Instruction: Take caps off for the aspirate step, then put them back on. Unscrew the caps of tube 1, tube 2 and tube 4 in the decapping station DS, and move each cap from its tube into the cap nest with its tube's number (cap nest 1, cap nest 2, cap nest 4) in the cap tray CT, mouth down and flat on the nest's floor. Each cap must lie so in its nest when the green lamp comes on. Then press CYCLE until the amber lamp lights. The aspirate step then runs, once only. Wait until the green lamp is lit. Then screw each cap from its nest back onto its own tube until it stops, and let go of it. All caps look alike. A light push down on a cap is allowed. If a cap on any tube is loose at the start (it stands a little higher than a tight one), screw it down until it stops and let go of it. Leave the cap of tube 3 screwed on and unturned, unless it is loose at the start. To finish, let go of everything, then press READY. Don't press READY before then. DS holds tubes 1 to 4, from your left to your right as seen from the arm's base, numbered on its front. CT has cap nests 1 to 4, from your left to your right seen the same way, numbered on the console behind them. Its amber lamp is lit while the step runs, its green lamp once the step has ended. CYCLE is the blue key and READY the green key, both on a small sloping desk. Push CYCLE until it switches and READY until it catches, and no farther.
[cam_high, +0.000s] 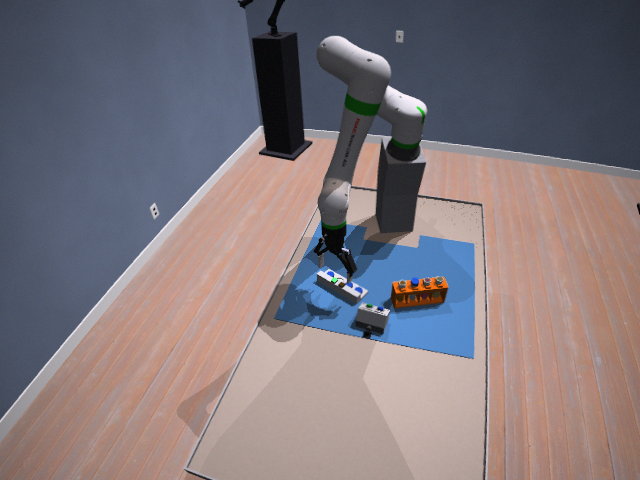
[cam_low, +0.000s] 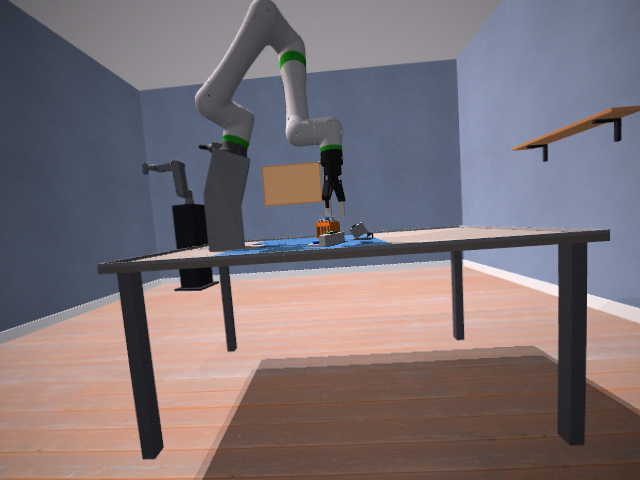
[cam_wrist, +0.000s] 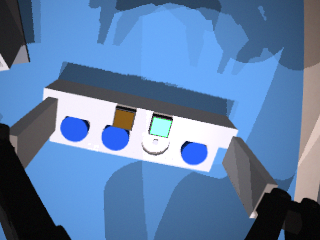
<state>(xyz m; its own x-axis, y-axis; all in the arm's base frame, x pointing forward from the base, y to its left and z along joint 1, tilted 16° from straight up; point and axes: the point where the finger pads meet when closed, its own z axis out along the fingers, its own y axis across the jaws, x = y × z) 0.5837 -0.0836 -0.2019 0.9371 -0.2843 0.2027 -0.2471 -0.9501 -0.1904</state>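
Observation:
My gripper (cam_high: 336, 260) is open and empty and hangs just above the white cap tray (cam_high: 341, 285). In the wrist view the tray (cam_wrist: 140, 132) lies between my two fingers. Blue caps lie in three nests (cam_wrist: 74, 128) (cam_wrist: 115, 138) (cam_wrist: 194, 153). The third nest from the left (cam_wrist: 156, 145) is empty. On the console the green lamp (cam_wrist: 161, 126) is lit and the amber lamp (cam_wrist: 124, 119) is dark. The orange decapping station (cam_high: 419, 292) holds four tubes. Only one tube carries a blue cap (cam_high: 415, 281). The other three tubes stand open.
The small sloping desk (cam_high: 372, 316) with the green and blue keys stands in front, between tray and station, on the blue mat. The arm's grey pedestal (cam_high: 400, 188) stands behind. In the side view the tray (cam_low: 331, 238) sits in front of the station (cam_low: 327, 225).

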